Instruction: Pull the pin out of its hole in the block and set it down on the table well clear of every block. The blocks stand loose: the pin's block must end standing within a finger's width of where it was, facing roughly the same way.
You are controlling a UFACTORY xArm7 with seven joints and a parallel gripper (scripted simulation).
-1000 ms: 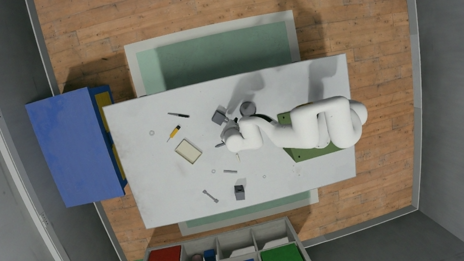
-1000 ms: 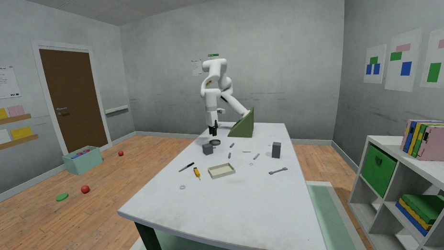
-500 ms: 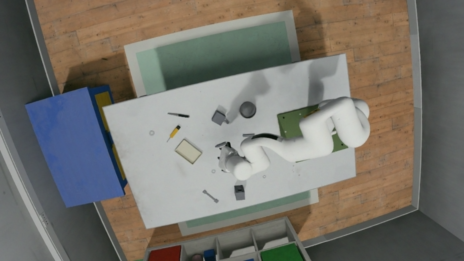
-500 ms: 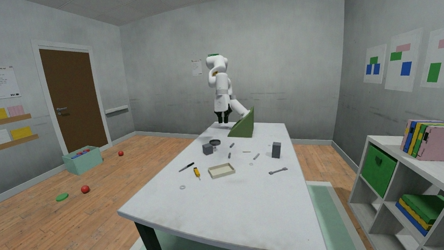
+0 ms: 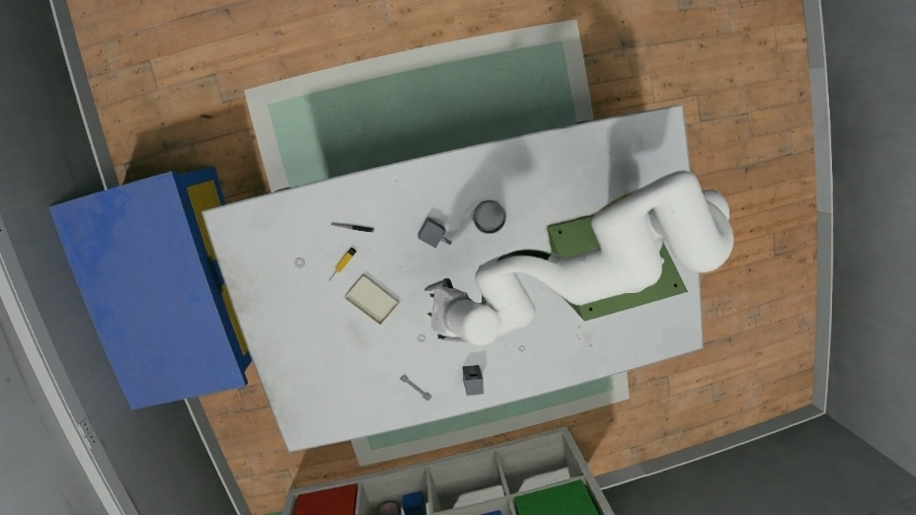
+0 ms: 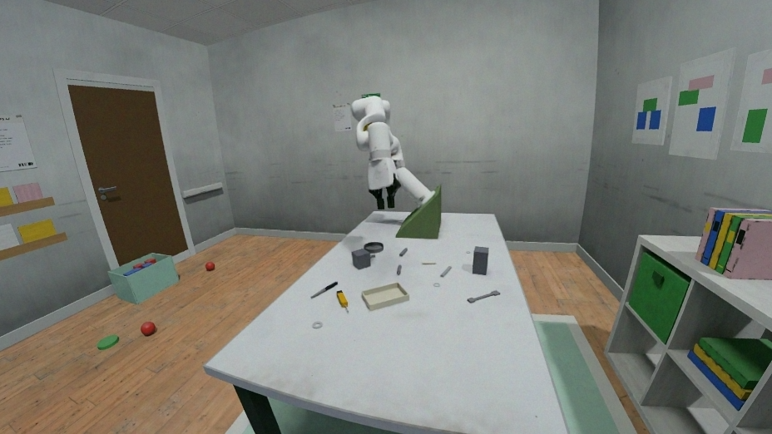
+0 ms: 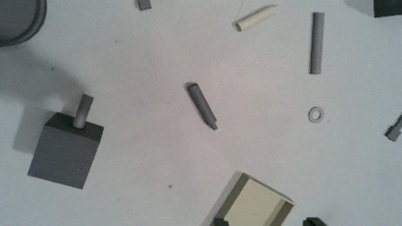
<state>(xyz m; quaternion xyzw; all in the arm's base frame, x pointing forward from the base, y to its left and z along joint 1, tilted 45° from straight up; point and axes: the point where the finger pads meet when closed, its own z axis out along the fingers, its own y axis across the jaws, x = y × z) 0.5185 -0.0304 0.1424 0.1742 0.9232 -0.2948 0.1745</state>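
Note:
The dark grey block (image 7: 65,149) stands at the left of the wrist view with its grey pin (image 7: 83,111) sticking out of one side face, level with the table. It also shows in the top view (image 5: 432,232) and in the exterior view (image 6: 360,258). My gripper (image 6: 384,202) hangs high above the table, to the right of this block and well apart from it. Its fingers stand partly open with nothing between them; only their tips show at the bottom edge of the wrist view (image 7: 266,222). A second grey block (image 5: 472,379) stands near the table's front edge.
A cream tray (image 7: 250,204) lies below me. Loose grey pins (image 7: 202,105) (image 7: 317,43), a cream peg (image 7: 257,17) and a washer (image 7: 316,114) lie around. A round dish (image 5: 489,216) sits beside the pin's block. A wrench (image 5: 416,387), screwdriver (image 5: 343,260) and pen (image 5: 351,226) lie further off.

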